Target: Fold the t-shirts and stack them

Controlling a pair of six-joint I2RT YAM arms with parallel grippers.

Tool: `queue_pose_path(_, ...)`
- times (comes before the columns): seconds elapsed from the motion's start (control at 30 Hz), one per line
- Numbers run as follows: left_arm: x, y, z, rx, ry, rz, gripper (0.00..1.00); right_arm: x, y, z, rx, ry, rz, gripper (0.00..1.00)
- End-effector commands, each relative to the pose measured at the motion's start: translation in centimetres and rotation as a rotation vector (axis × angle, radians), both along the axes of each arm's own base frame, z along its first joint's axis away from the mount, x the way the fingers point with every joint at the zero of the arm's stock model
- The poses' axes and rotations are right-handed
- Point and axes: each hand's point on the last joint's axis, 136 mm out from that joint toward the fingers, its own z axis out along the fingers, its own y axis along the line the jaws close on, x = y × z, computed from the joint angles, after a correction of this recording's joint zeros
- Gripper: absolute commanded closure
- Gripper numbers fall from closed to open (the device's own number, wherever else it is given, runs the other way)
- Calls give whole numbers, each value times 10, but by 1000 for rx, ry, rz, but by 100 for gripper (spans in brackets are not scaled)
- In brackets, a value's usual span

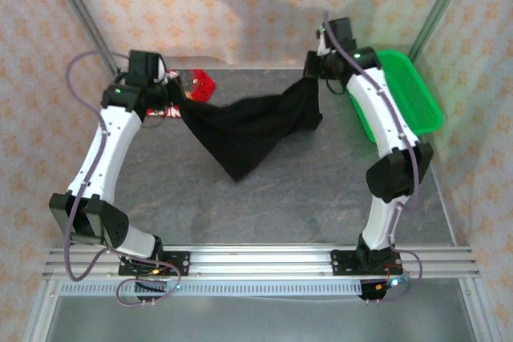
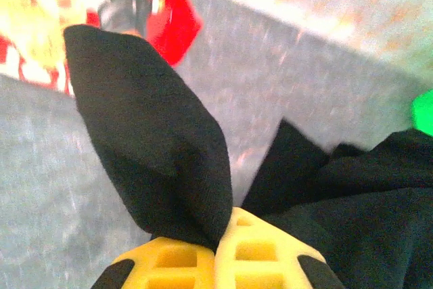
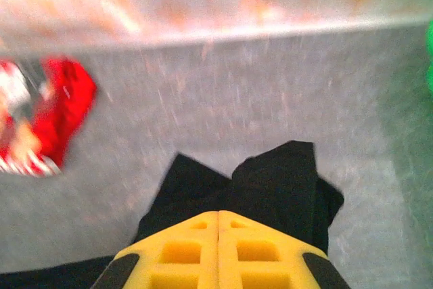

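The black t-shirt (image 1: 248, 130) hangs stretched between both arms above the grey table, sagging to a point near the middle. My left gripper (image 1: 176, 100) is shut on its left corner; a black cloth flap (image 2: 152, 140) sticks up from the yellow fingers (image 2: 186, 258). My right gripper (image 1: 314, 68) is shut on the shirt's right corner, black cloth (image 3: 270, 181) bunching past its yellow fingertips (image 3: 240, 252). The red t-shirt (image 1: 200, 84) lies crumpled at the back of the table behind the left gripper, also visible as a red shape (image 2: 169, 15) and a red heap (image 3: 51, 116).
A green mesh basket (image 1: 405, 98) sits at the table's right back, close behind the right arm. The patterned back wall (image 1: 240, 6) stands just beyond both grippers. Bare grey table (image 1: 264, 206) lies between the shirt and the arm bases.
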Motion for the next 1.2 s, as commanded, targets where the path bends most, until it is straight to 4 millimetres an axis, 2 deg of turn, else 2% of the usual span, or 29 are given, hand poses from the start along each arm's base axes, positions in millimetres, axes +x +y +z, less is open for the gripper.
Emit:
queue_pose_path(0.0, 9, 29, 54, 38, -101, 41, 100, -4, -38, 97, 169, -225, -152, 100)
queue_pose_path(0.07, 15, 43, 92, 33, -181, 71, 100, -7, -52, 139, 251, -342, -181, 100)
queue_pose_path(0.17, 14, 59, 127, 43, -256, 103, 100, -23, -59, 182, 295, -476, -164, 100)
queue_pose_path(0.23, 14, 65, 133, 43, -273, 112, 100, -33, -61, 195, 305, -546, -150, 100)
queue_pose_path(0.3, 14, 69, 126, 33, -258, 122, 100, -42, -70, 190, 340, -567, -184, 100)
queue_pose_path(0.37, 13, 72, 108, 14, -223, 132, 100, -50, -78, 174, 380, -551, -212, 100)
queue_pose_path(0.47, 9, 73, 74, 3, -156, 136, 100, -64, -76, 142, 429, -518, -209, 100)
queue_pose_path(0.57, 5, 67, 22, -37, -41, 127, 100, -79, -75, 89, 453, -410, -231, 100)
queue_pose_path(0.67, -8, 64, -34, -67, 93, 134, 100, -96, -77, 21, 473, -237, -296, 100)
queue_pose_path(0.73, -19, 62, -49, -68, 122, 139, 100, -116, -75, 10, 507, -215, -296, 100)
queue_pose_path(0.83, -31, 60, -37, -51, 81, 120, 100, -135, -79, 17, 512, -244, -297, 100)
queue_pose_path(0.97, -44, 58, 10, -37, 15, 112, 100, -151, -66, 49, 549, -249, -206, 100)
queue_pose_path(1.17, -63, 64, 70, -19, -105, 175, 100, -173, -58, 81, 655, -266, -168, 100)
